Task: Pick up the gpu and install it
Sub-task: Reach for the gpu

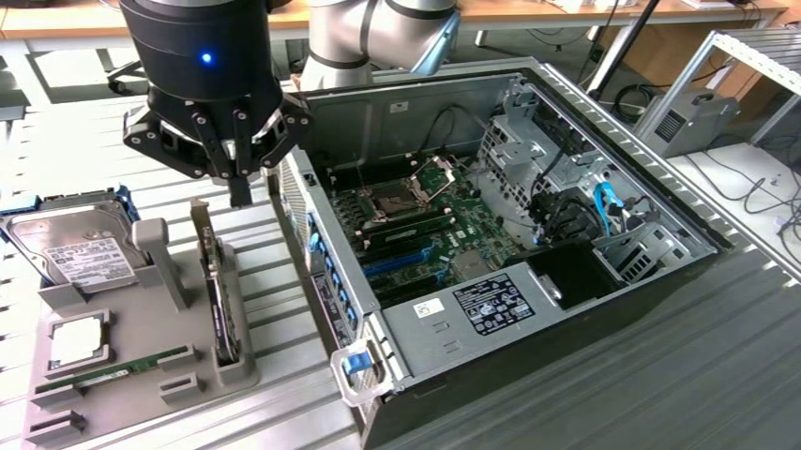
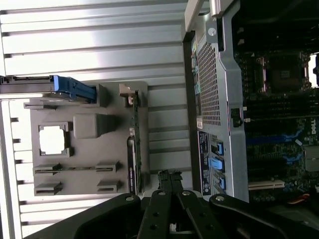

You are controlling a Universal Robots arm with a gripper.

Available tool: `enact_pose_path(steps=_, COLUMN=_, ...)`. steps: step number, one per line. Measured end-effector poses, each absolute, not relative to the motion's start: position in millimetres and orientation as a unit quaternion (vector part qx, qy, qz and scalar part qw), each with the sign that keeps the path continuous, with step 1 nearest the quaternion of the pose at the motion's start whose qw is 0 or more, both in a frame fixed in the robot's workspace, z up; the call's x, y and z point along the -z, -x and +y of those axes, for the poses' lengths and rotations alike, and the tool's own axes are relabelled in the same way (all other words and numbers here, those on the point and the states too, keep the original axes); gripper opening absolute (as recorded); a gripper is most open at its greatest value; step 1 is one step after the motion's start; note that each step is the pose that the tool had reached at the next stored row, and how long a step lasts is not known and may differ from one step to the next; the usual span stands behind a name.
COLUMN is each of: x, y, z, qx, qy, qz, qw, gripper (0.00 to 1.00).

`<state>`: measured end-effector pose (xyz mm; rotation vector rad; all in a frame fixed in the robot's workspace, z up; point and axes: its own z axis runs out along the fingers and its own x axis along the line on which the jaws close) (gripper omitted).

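Note:
The gpu [image 1: 223,302] stands on edge in a slot of the grey holder [image 1: 138,403], its silver bracket at the far end. In the wrist view the gpu [image 2: 133,144] shows edge-on as a thin green and black strip. My gripper [image 1: 238,195] hangs above the card's bracket end, slightly toward the exterior view's right, with its two fingers pressed together and nothing between them. It is apart from the card. In the wrist view the gripper [image 2: 169,175] points at the table strip between the holder and the open computer case [image 1: 414,328].
A hard drive [image 1: 75,248], a CPU [image 1: 78,342] and a RAM stick [image 1: 113,371] also sit on the holder. The case lies open on the exterior view's right, showing the motherboard [image 1: 426,234] with its blue slots [image 1: 414,261]. Its rear wall [image 2: 214,89] stands close beside the holder.

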<state>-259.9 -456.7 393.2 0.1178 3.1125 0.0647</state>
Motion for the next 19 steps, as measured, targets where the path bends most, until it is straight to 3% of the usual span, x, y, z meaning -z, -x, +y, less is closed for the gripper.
enact_pose_path(steps=19, x=-393.2, y=259.9, z=-464.7, qx=-0.021, qy=-0.038, qz=0.999, qw=0.013, gripper=0.11)
